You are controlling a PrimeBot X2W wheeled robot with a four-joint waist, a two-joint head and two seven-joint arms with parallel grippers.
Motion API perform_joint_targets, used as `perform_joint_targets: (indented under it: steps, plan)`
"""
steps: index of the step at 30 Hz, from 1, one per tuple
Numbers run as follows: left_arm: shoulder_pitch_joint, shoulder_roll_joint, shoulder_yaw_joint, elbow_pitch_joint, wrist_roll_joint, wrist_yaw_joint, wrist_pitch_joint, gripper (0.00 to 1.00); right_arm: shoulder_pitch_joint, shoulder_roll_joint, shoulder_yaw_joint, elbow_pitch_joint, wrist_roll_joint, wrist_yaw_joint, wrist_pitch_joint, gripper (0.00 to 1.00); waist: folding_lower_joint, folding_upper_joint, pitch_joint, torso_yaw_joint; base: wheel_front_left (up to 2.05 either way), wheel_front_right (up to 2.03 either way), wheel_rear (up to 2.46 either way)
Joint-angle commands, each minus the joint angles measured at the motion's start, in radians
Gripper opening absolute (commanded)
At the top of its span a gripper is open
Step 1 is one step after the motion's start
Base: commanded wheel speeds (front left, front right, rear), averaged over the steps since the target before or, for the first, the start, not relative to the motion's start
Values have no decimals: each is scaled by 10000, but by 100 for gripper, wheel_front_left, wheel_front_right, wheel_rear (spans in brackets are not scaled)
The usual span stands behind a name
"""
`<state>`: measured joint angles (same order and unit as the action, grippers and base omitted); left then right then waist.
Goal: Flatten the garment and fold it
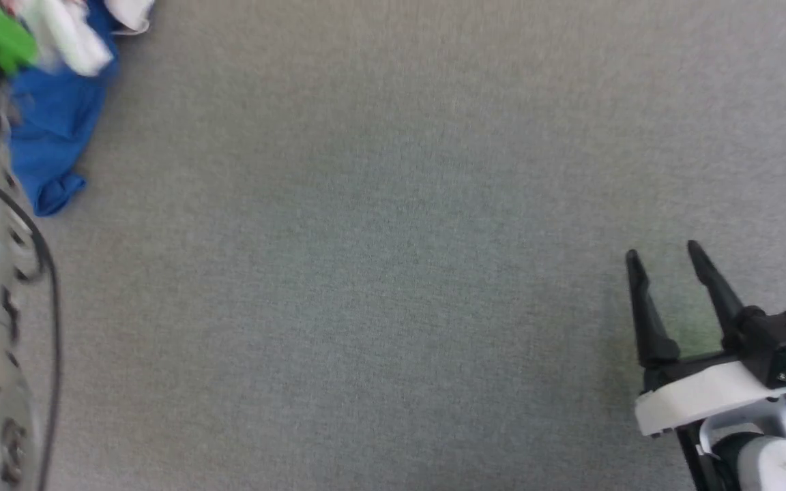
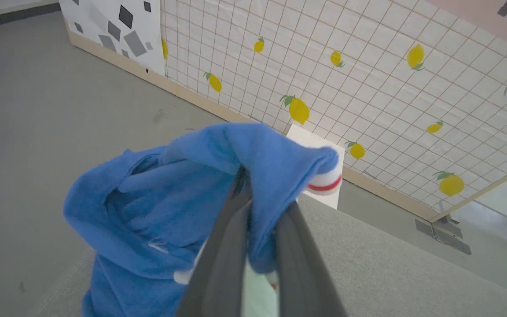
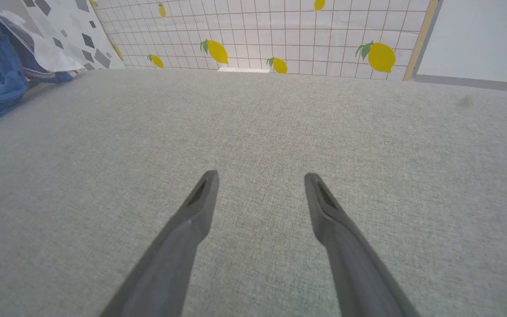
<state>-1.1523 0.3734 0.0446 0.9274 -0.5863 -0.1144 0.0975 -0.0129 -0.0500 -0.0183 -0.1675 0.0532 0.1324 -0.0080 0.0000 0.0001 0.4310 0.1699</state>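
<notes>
The left gripper [image 2: 259, 198] clamps a bunched fold of the garment [image 2: 170, 189] at the grey mat [image 1: 393, 273] far-left edge (probably to haul it in for flattening); the right gripper [image 1: 662, 254] hovers wide-open over its near-right.

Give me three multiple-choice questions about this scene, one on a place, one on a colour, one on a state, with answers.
1. In the head view, the garment shows at: A) upper left B) centre C) lower right.
2. The stripe on its white trim is: A) green B) red C) black.
3. The right tool is: A) shut on the garment B) shut on nothing C) open.
Answers: 1 A, blue cloth at that corner; 2 B, red in the left wrist view; 3 C, fingers apart over the grey surface.
</notes>
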Motion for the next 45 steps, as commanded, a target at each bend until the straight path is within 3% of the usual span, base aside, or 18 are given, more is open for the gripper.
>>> perform_joint_targets:
  steps: [1,8,16,25,33,37,38,45]
  plan:
    - [-474,114,-221,-324,1,-104,125,0,-216,-2,70,227,205,-17,-228,100,0,-1,-826,-187,0,0,0]
    - [-1528,66,-1905,-3124,-1098,-159,1221,0,-414,-2,360,1684,944,-17,-1095,100,0,-1,-1979,-586,0,0,0]
    - [-1234,-698,-3263,-5435,-2900,-161,2965,0,-509,-2,429,2877,1368,-17,-1760,100,0,-1,-2954,-1246,0,0,0]
    - [2855,-1398,-4771,-6438,-3491,-143,3554,0,-424,-2,390,3505,1605,-17,-2089,100,0,-1,-3198,-1947,0,0,0]
    - [6616,-1147,-6841,-5057,-2587,63,3986,0,-236,-2,421,3765,1723,-17,-2218,100,0,-1,-3275,-2387,0,0,0]
    - [7335,-1321,-6876,-4740,-2792,312,3870,0,-80,-2,243,3846,1843,-17,-2267,100,0,-1,-3351,-2200,0,0,0]
    - [7361,-1361,-6726,-4795,-2893,377,3723,100,-48,-2,205,3871,1847,-17,-2276,100,0,-1,-3395,-2134,0,0,0]
    - [7486,-1279,-4665,-5973,-3725,940,1580,100,121,-2,135,4071,1907,-17,-2258,100,0,-1,-3987,-1665,0,0,0]
